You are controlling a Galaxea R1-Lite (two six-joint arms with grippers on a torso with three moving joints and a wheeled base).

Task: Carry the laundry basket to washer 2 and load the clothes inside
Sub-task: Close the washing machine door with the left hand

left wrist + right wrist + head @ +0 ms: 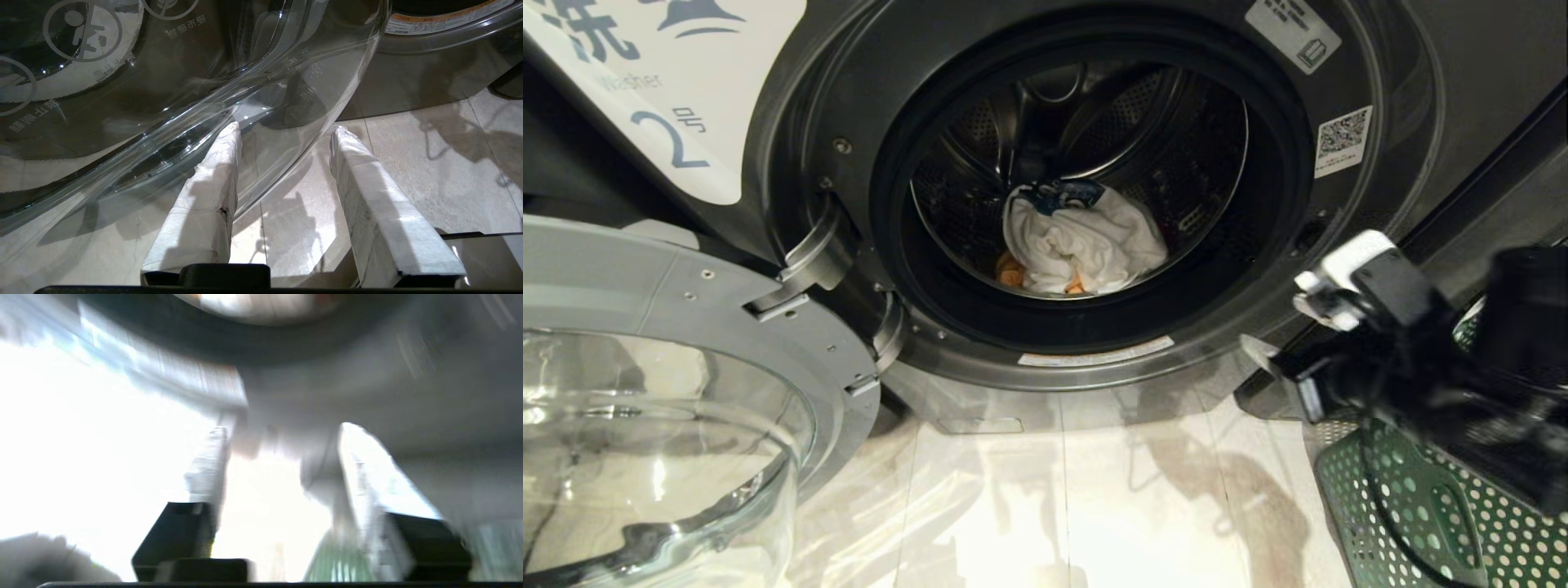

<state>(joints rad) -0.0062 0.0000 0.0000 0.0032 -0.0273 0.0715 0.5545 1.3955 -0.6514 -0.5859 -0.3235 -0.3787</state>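
Washer 2 (849, 98) fills the head view, its door (686, 327) swung open to the left. In the drum lies white fabric (1086, 241) with a blue print, and a bit of orange garment (1010, 273) shows under it. The green perforated laundry basket (1413, 506) stands on the floor at the lower right; what it holds is hidden. My right gripper (1298, 314) hangs above the basket's rim, right of the drum opening. In the blurred right wrist view it (282, 433) is open with nothing between its fingers. My left gripper (286, 128) is open, low beside the glass door (163, 102).
Pale glossy floor tiles (1094, 490) lie in front of the washer. The open door takes up the left side, and its glass bowl (645, 457) bulges towards me. The washer's lower front (429, 73) is close ahead of the left gripper.
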